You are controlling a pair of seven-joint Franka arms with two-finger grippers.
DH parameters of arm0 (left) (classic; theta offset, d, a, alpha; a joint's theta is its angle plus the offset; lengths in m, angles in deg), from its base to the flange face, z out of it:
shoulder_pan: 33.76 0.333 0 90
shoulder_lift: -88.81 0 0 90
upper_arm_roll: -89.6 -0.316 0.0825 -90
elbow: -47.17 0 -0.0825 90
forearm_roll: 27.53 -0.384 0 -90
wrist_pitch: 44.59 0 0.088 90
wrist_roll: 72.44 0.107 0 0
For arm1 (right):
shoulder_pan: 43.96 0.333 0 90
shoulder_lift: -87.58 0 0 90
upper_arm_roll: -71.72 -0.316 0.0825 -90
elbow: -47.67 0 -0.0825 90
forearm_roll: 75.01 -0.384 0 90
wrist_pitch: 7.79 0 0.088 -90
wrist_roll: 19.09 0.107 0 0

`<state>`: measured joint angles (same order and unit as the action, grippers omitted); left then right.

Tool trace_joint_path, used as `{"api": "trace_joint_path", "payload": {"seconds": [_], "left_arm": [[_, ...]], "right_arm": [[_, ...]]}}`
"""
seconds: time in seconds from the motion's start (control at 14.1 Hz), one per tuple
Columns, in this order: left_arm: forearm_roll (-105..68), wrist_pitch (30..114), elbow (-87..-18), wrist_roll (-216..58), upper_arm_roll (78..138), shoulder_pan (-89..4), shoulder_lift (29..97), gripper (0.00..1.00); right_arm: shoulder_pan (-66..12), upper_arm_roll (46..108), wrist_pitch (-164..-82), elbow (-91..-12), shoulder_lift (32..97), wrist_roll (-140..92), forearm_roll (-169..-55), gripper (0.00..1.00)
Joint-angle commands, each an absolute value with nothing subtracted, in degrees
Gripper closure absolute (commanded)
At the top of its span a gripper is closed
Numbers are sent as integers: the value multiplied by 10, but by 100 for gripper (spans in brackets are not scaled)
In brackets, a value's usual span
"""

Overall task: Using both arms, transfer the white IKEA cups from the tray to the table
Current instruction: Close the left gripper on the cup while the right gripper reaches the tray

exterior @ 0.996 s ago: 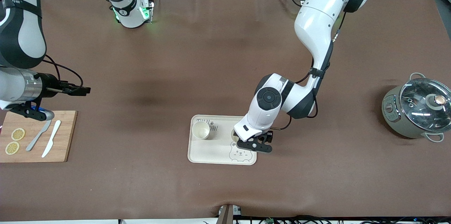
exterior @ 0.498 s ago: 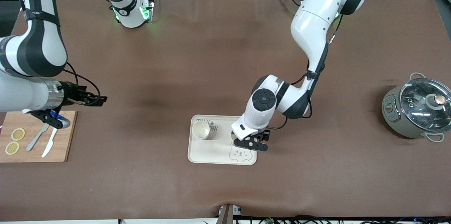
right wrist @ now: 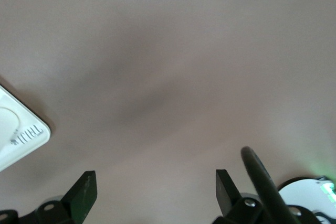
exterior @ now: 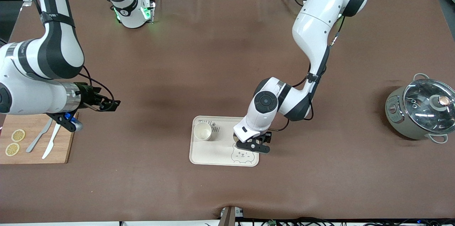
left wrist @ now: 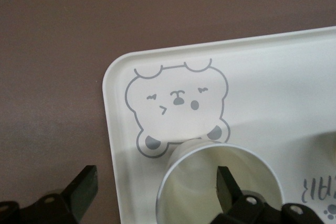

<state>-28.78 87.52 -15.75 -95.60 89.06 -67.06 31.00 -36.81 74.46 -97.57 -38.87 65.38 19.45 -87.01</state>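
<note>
The bear-printed tray (exterior: pixel 213 155) carries grey lettering by one white IKEA cup (exterior: pixel 203 131), too small to read. The second cup (left wrist: pixel 220 182) stands on the tray beside the bear drawing, mostly hidden under the left gripper (exterior: pixel 253 145), whose spread fingers straddle its wall, one tip inside the cup. The right gripper (exterior: pixel 111 105) hovers wide and empty over bare table near the cutting board (exterior: pixel 64 148).

I'm seeing two cream-white cups sitting upright on the tray: one cup (exterior: pixel 203 131) nearer the right arm's end, the other cup (left wrist: pixel 220 182) beside the bear print.
</note>
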Motion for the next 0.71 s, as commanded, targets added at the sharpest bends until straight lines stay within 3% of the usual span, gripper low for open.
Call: {"api": "trace_joint_path", "payload": {"seconds": [0.0, 0.36, 0.43, 0.5, 0.57, 0.64], "left_arm": [[-298, 887, -141, -977, 879, -682, 295, 0], [-298, 887, -144, -985, 880, -686, 297, 0], [-298, 887, -144, -988, 880, -686, 297, 11], [-298, 884, -144, -988, 880, -686, 299, 64], [-298, 883, -144, -984, 880, -686, 299, 100], [-297, 882, -144, -985, 881, -686, 299, 100]], "right_arm": [[-356, 746, -991, -383, 646, 228, -885, 0], [-320, 746, -1026, -380, 632, 310, -908, 0], [-315, 746, -1036, -380, 629, 332, -918, 0], [-307, 746, -1039, -380, 626, 349, -920, 0], [-297, 746, -1039, -379, 626, 360, -920, 0], [-289, 746, -1042, -379, 624, 369, -918, 0]]}}
